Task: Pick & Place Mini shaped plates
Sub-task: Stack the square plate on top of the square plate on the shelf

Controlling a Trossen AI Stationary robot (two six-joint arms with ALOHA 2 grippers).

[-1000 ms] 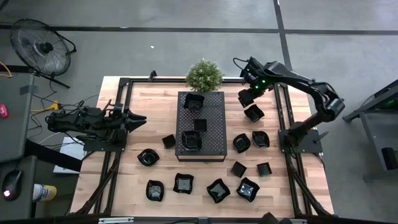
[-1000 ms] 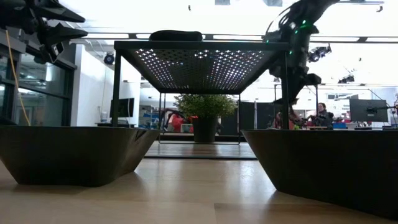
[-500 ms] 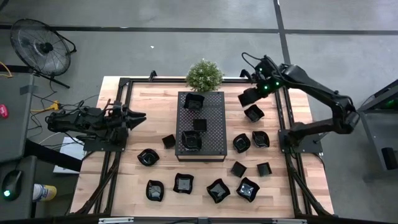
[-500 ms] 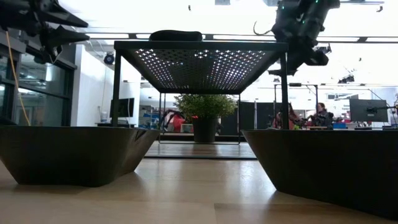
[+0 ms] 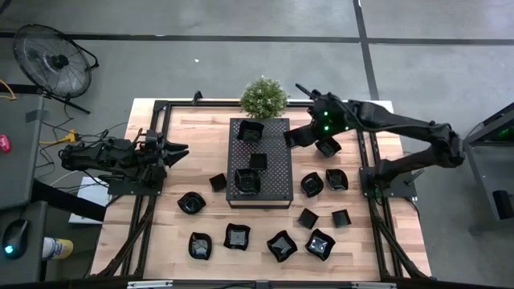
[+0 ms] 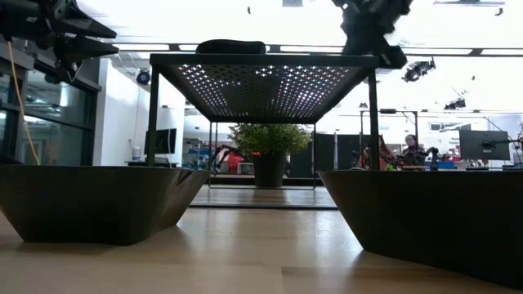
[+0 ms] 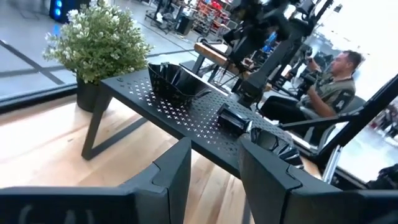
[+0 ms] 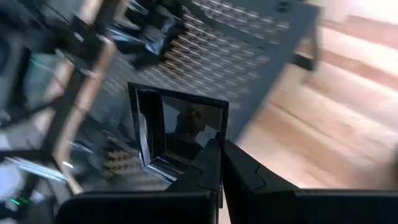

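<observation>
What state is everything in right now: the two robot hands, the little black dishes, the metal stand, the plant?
Right end effector: shut on a small square plate, carried beside the tray's right edge.
Left end effector: partly open, empty, waiting at the table's left side.
Perforated tray: standing on its legs, three plates on top.
Loose plates: lying upright on the table.
Plant: upright.

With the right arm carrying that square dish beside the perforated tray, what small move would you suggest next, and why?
Probably carry it a little farther over the perforated tray. The right end effector is shut on the rim of a square plate, held above the tray's right edge, where bare mesh shows. The left end effector waits at the table's left side.
</observation>
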